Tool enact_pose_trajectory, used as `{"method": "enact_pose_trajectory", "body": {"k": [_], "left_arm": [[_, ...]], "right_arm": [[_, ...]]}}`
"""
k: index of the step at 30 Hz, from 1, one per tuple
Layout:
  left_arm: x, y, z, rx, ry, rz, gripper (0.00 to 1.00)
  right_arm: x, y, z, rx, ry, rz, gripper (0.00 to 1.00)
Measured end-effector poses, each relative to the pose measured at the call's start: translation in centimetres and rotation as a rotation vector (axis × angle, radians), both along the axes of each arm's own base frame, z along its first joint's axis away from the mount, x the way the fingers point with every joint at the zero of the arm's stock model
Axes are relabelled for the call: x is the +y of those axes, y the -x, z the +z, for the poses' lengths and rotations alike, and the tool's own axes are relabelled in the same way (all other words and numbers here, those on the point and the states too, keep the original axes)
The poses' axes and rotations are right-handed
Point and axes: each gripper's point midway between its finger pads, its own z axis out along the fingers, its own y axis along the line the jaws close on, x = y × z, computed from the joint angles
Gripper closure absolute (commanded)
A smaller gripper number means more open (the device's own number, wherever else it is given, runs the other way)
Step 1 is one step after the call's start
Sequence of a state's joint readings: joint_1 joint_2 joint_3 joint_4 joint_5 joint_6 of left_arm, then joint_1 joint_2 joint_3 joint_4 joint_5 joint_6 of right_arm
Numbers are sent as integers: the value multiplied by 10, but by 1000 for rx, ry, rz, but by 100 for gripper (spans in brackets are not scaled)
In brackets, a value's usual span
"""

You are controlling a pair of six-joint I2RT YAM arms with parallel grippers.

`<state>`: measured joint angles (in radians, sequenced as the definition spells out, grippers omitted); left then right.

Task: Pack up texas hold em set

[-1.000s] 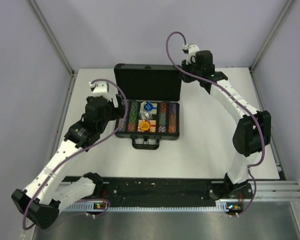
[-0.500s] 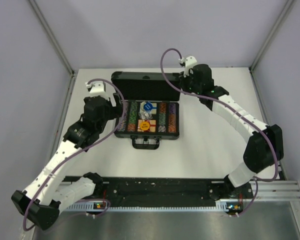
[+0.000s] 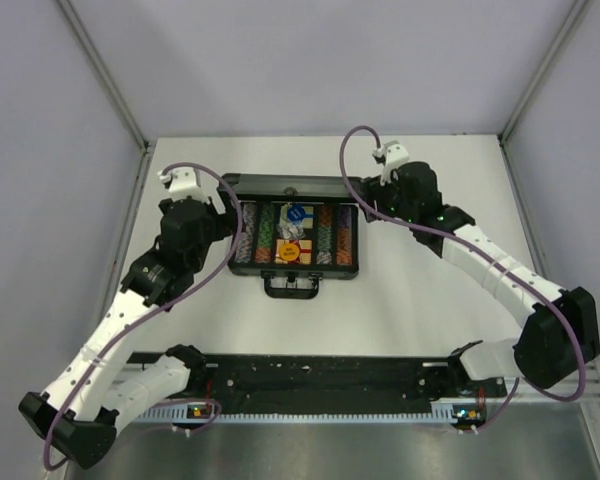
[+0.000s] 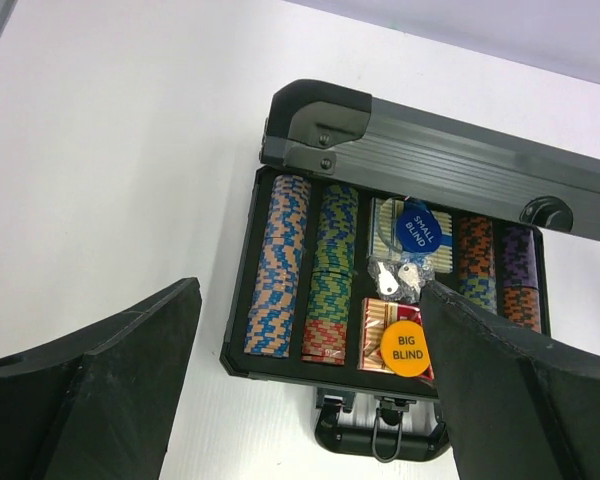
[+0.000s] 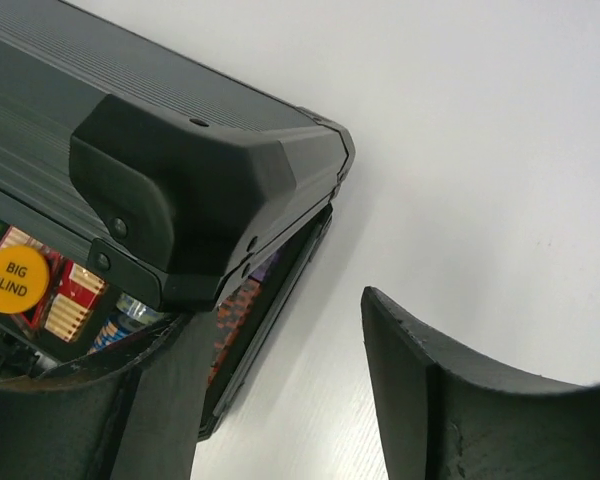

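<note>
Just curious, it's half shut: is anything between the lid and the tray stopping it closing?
Nothing visible blocks the lid. The keys, blue button and orange button lie low on the card boxes.

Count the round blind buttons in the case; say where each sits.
2. The blue SMALL BLIND button lies mid-case, toward the lid; the orange BIG BLIND button nearer the handle. The lid may hide more.

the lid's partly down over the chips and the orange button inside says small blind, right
No: the orange button reads BIG BLIND; the blue button is the one marked SMALL BLIND, as the left wrist view shows. The lid is indeed partly down over the chips.
</note>
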<state>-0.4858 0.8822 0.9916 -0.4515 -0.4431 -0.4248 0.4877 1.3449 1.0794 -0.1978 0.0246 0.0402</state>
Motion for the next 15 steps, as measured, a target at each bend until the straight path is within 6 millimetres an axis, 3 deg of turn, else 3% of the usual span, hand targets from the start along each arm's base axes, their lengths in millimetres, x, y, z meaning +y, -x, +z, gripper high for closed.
{"method": "enact_pose_trajectory", "body": {"k": [8, 15], "left_arm": [[-1, -2, -8, 21, 22, 17, 4], [-1, -1, -20, 45, 36, 28, 4]], "right_arm": [[-8, 26, -22, 78, -33, -22, 33], [-11, 55, -28, 143, -56, 11, 34]]}}
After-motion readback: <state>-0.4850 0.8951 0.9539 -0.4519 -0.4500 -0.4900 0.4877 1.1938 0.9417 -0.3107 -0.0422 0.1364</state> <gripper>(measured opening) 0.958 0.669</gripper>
